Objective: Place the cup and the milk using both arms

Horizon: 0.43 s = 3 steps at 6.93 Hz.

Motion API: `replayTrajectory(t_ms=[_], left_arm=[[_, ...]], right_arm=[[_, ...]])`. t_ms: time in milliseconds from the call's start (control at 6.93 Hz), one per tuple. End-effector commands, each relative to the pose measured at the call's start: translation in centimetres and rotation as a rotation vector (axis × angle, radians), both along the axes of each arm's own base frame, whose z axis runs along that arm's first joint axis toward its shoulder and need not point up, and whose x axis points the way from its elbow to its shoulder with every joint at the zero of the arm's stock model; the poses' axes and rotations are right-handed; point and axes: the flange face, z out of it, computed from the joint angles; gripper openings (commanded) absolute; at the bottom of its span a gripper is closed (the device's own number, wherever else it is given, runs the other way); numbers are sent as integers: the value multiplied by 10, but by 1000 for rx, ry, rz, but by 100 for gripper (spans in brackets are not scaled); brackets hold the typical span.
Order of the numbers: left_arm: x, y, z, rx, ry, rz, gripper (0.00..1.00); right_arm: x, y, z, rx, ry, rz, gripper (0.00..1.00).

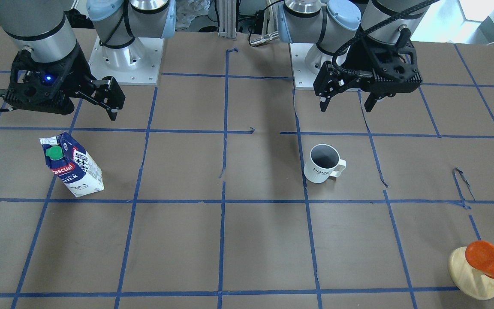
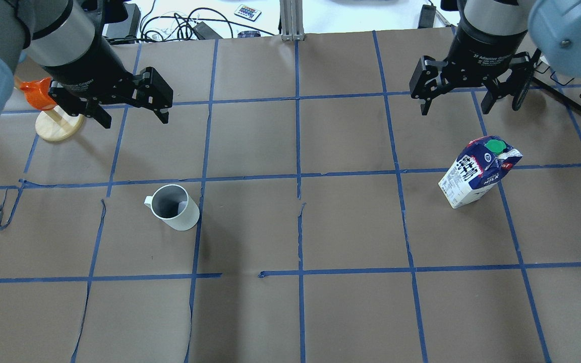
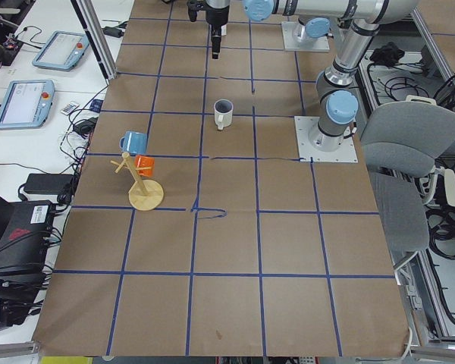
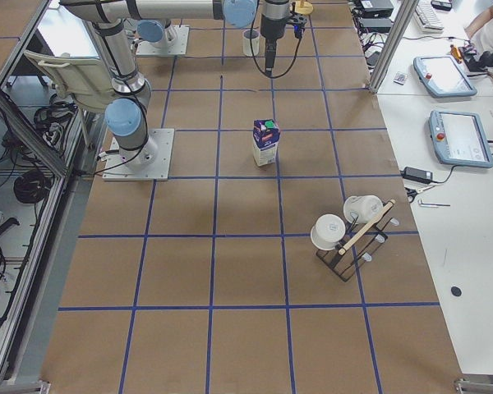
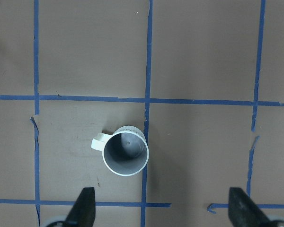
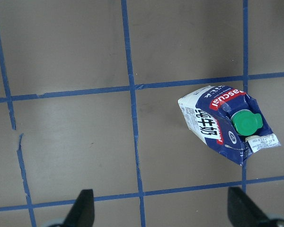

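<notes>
Left arm: it hangs from above with its wrist turned straight down, and the left gripper is high over the left half of the table.
Left fingers: spread wide, with nothing between them.
Right arm: same downward pose, with the right gripper high over the right half.
Right fingers: spread wide and empty.
Cup: upright on the left half, handle turned to the left, clear of the gripper above it.
Milk: upright on the right half, green cap on top, well apart from the cup.
Left wrist view: looks straight down into the cup's grey inside. The cup sits below the gap between the fingertips, closer to one of them.
Right wrist view: looks down on the carton's gabled top and cap, off to one side of the gap.
Front view: the only one showing "HOME" on the cup. It also shows the "Pascual" label.
Overhead view: the left gripper partly hides the stand and its orange cup.
Left side view: a blue cup also hangs on that stand.
Right side view: a rack with white cups stands near the table's right end.
</notes>
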Motion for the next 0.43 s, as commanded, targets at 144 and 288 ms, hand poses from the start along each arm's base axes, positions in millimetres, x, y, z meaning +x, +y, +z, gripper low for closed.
replayTrajectory(t_ms=[144, 288], left_arm=[[1, 0, 0, -1, 0, 3, 100], [2, -1, 0, -2, 0, 5, 100]], right_arm=[[0, 0, 0, 4, 0, 3, 100], [0, 0, 0, 3, 0, 14, 100]])
